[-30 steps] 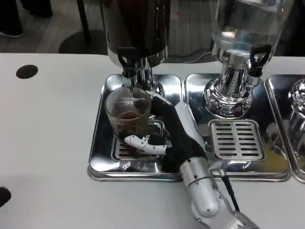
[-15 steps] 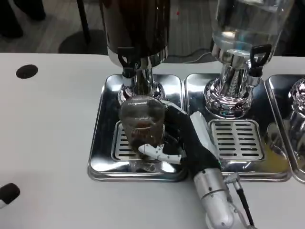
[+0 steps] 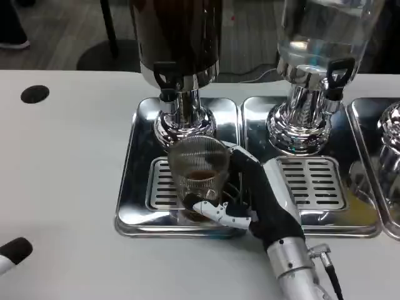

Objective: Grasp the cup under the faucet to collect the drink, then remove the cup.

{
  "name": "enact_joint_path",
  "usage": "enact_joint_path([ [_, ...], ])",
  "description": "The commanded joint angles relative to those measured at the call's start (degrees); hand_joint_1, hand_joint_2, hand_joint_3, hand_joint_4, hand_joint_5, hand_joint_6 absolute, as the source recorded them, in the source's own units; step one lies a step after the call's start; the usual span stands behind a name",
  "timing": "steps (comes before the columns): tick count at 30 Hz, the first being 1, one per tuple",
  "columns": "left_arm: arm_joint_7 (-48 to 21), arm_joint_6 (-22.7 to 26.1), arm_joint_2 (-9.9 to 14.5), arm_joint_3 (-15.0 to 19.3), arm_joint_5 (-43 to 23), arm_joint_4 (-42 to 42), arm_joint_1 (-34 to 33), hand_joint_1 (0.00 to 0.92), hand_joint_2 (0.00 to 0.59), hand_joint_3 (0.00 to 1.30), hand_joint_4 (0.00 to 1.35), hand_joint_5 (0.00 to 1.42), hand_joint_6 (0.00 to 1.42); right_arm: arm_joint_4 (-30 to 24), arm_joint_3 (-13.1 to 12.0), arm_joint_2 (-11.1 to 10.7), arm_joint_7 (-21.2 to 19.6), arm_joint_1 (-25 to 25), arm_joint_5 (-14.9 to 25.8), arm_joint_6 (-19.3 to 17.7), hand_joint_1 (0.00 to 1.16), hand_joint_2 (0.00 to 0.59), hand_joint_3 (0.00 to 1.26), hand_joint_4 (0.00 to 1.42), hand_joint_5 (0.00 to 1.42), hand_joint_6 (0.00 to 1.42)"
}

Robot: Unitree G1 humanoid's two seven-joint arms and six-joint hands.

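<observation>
Now the right hand (image 3: 265, 200) grips the cup (image 3: 199, 172) over the drip tray (image 3: 134, 187), just before the dark dispenser's faucet (image 3: 167, 84).

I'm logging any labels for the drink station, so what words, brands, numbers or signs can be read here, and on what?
None: no readable text stands anywhere in the head view.
Dark dispenser: no label showing.
Clear dispenser: no label showing.
Cup held by the right hand: ribbed glass, no print.
Drip trays: bare metal, no marking.
</observation>
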Motion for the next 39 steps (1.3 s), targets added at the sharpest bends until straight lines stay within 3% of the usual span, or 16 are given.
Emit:
enact_joint_path([
  [1,-0.7,0.8,0.5,-0.6,0.3,-0.8,-0.4,0.0,0.023,0.0,0.0,0.0,0.0,-4.6,-0.2,-0.6,0.4,2.3,0.1,-1.8,0.87,0.216,0.36,0.38,0.35,0.24],
  [18,-0.5,1.0,0.6,-1.4,0.5,-0.9,-0.8,0.0,0.023,0.0,0.0,0.0,0.0,-13.1,-0.3,-1.8,2.3,8.5,-0.2,-0.3,0.87,0.218,0.37,0.38,0.35,0.26],
  [39,-0.7,1.3,0.5,-1.9,0.6,-1.9,-1.2,0.0,0.023,0.0,0.0,0.0,0.0,-20.7,-1.6,-4.1,4.0,16.6,-0.2,-1.9,0.87,0.218,0.37,0.4,0.35,0.27],
])
